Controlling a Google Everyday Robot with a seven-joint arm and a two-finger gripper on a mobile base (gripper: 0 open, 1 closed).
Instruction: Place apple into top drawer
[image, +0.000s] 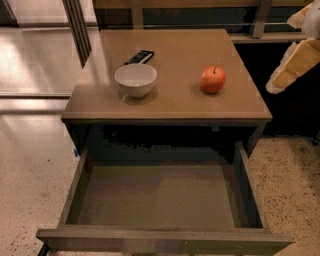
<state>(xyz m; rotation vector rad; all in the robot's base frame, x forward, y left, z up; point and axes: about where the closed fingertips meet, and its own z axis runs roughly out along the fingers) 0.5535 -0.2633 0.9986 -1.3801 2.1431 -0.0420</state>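
On the cabinet (185, 52), apple (213, 80) right of bowl (135, 79); drawer (165, 241) below; hand (292, 60) far right.

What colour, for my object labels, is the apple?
The apple is red-orange, seen in the camera view; the claw hangs at the right edge.

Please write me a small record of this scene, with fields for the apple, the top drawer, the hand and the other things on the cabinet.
apple: on the cabinet top, right part, stem up
top drawer: pulled open, apple not in it
hand: at the right edge of the view, in the air beside the cabinet, not touching the apple
white bowl: on the top, left of the apple, apart from it
dark flat object: behind the bowl
task: not yet done
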